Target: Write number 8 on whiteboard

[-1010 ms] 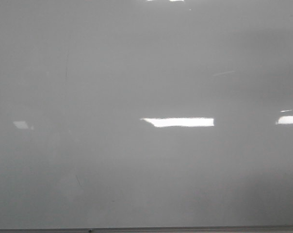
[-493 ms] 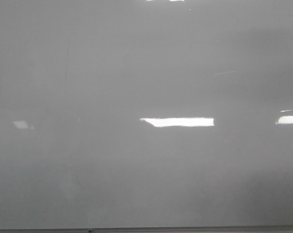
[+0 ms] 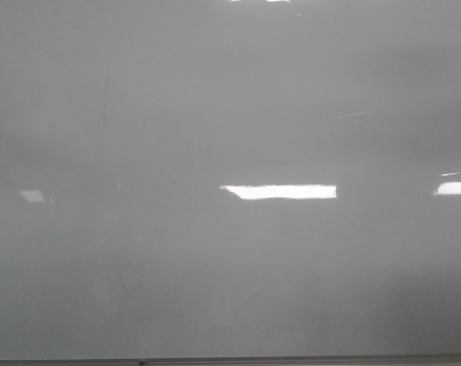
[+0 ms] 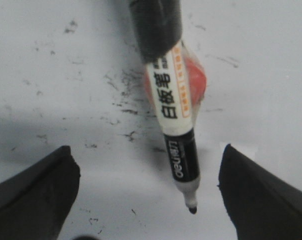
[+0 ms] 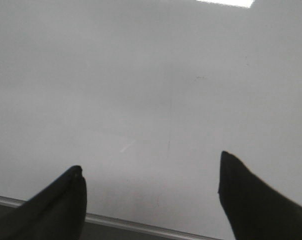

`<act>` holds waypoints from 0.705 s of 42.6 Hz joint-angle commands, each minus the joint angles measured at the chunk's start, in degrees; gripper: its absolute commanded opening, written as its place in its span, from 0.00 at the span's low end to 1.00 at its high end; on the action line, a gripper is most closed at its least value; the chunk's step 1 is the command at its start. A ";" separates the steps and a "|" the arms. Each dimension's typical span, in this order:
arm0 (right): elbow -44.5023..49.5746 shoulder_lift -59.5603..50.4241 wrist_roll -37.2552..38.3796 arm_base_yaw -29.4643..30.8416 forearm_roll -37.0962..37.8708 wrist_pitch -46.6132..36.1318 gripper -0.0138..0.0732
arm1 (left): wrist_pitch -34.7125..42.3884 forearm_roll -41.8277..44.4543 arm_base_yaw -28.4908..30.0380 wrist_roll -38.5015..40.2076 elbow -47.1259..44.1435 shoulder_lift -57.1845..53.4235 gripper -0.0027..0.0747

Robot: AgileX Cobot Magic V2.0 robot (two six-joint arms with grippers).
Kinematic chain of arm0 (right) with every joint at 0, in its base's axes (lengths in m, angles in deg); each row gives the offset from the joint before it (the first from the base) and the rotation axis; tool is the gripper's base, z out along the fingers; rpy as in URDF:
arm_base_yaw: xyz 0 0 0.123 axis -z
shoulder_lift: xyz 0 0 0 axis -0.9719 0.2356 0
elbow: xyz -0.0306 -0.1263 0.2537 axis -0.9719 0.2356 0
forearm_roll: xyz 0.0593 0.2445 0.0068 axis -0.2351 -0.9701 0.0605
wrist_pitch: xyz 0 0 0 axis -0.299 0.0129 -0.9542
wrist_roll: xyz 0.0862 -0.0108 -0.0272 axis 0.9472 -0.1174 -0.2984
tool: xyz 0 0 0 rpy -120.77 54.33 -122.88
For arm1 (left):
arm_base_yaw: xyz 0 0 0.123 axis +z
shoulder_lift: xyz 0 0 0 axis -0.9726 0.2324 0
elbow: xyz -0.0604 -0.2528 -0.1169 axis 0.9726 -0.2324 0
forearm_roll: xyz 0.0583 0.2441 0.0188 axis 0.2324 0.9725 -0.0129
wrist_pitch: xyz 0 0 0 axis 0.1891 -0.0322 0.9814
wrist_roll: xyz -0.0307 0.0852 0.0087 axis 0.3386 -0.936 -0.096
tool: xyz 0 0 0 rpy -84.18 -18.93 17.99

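The whiteboard (image 3: 230, 114) fills the front view, glossy pale grey with bright light reflections; no number 8 shows in any view. In the left wrist view an uncapped black-and-white marker (image 4: 173, 115) points its tip (image 4: 192, 210) at a white surface (image 4: 66, 75) flecked with black ink. My left gripper (image 4: 146, 150) is open, its fingers wide apart on either side of the marker and not touching it. My right gripper (image 5: 150, 162) is open and empty in front of the whiteboard (image 5: 141, 75). Neither gripper appears in the front view.
A thin grey frame (image 3: 230, 361) runs along the board's bottom edge, also seen as a frame strip (image 5: 141, 225) by the right fingers. An orange-red round thing (image 4: 197, 80) sits behind the marker. Faint scratches (image 3: 104, 107) mark the board.
In the front view a faint dark shadow has grown at the board's left edge; nothing else has visibly changed.
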 commanded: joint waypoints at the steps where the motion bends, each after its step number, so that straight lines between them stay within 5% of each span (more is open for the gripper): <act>1: -1.67 0.18 -0.48 0.01 0.62 -3.81 0.81 | 4.25 -0.56 -0.32 0.10 2.91 0.33 0.76; 8: -1.67 0.18 -0.48 0.01 0.76 -3.81 0.81 | 3.87 -0.56 -0.32 0.10 3.55 1.59 0.69; 22: -1.67 0.18 -0.48 0.01 0.82 -4.43 0.81 | 4.25 -0.56 -0.32 0.10 3.55 1.59 0.17; 30: -2.21 0.18 -0.48 0.01 0.82 -4.42 0.81 | 1.78 -0.56 -0.32 0.10 3.89 1.08 0.01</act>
